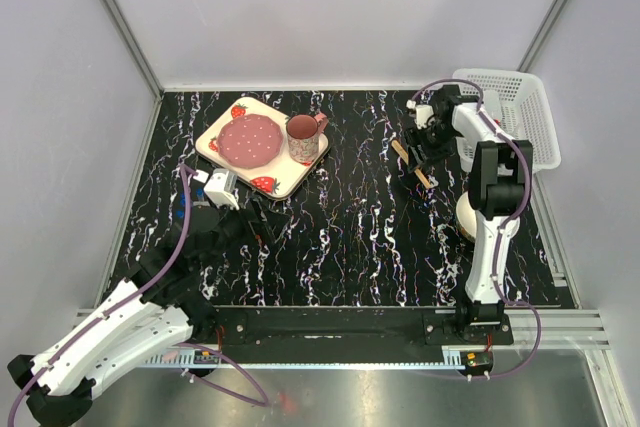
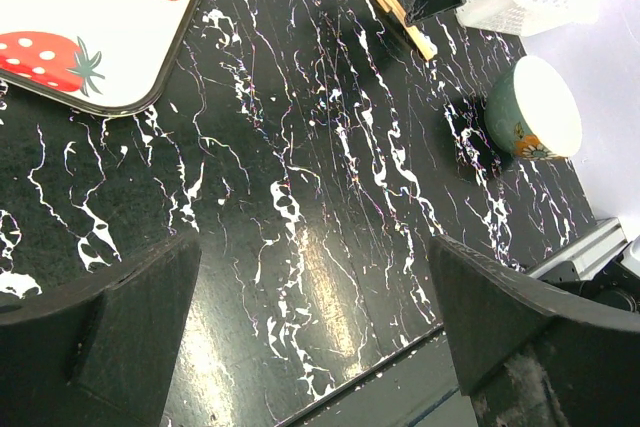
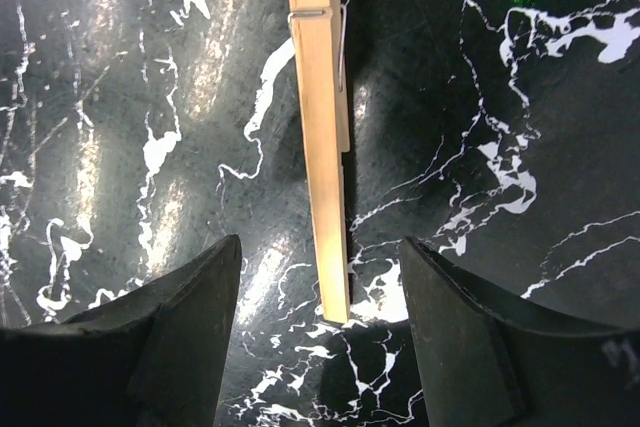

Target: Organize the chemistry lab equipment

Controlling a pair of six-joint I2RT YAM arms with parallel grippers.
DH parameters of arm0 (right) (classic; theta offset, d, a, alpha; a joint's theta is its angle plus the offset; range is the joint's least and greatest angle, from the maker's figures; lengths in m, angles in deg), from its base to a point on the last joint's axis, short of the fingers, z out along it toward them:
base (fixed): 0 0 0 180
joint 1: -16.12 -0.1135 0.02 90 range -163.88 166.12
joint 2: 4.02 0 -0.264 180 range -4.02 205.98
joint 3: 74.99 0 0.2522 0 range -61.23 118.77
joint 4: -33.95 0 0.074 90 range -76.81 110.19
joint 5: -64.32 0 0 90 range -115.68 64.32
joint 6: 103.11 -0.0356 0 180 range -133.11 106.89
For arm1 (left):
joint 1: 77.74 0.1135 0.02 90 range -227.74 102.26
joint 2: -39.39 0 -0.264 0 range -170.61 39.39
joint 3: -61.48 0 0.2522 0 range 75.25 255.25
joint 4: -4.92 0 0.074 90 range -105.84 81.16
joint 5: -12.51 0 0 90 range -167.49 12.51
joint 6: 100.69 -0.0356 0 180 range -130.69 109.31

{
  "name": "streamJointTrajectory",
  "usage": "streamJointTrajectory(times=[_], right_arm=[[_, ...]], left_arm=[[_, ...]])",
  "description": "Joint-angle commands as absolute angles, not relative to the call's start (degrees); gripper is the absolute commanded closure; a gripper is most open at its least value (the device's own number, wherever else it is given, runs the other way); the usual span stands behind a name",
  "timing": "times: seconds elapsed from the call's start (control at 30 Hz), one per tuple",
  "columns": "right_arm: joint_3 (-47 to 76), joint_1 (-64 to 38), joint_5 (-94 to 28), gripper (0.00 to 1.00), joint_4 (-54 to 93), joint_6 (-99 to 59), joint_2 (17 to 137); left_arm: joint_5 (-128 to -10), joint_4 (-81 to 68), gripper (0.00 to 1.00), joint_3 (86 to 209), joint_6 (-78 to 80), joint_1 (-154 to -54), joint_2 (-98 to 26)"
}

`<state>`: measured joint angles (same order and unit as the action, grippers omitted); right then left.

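Note:
A wooden-handled tool, a long clip-like wooden piece [image 3: 320, 127], lies flat on the black marbled table [image 1: 350, 237]. It also shows in the top view [image 1: 412, 164] and the left wrist view [image 2: 390, 2]. My right gripper [image 3: 320, 347] is open right over it, with the tool's near end between the fingertips and untouched; in the top view the right gripper [image 1: 418, 159] is at the back right. My left gripper [image 2: 315, 347] is open and empty over bare table, left of centre in the top view [image 1: 262, 225]. No tubes, rack, bottle, funnel or droppers show.
A white mesh basket [image 1: 505, 112] stands at the back right corner. A cream-lined bowl [image 2: 535, 107] sits by the right arm. A strawberry-print tray [image 1: 262, 185] holds a pink plate [image 1: 250, 139] and mug [image 1: 303, 138] at back left.

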<state>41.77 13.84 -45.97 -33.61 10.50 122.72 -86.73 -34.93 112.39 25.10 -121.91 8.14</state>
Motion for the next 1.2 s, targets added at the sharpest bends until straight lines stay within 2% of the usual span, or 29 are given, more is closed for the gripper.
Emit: streamJointTrajectory(times=[0.0, 0.27, 0.63, 0.9, 1.17], right_arm=[[44.9, 12.5, -42.3, 0.32, -32.5, 10.8, 123.9], [44.0, 11.1, -41.0, 0.44, -31.5, 10.7, 125.5], [41.3, 10.4, -41.7, 0.81, -28.7, 10.4, 123.1], [40.4, 10.5, -49.4, 0.88, -28.8, 9.7, 112.0], [40.5, 12.7, -53.2, 0.89, -28.8, 9.2, 100.4]], left_arm=[[-87.5, -33.2, 0.01, 114.4, 24.4, -121.5, 7.7], [-87.4, -33.3, 0.01, 114.1, 24.5, -121.4, 8.1], [-87.5, -34.2, 0.01, 114.5, 24.7, -121.4, 9.1], [-87.6, -35.0, 0.01, 115.5, 24.6, -121.4, 9.5], [-87.3, -35.3, 0.01, 116.0, 24.6, -121.4, 9.7]])
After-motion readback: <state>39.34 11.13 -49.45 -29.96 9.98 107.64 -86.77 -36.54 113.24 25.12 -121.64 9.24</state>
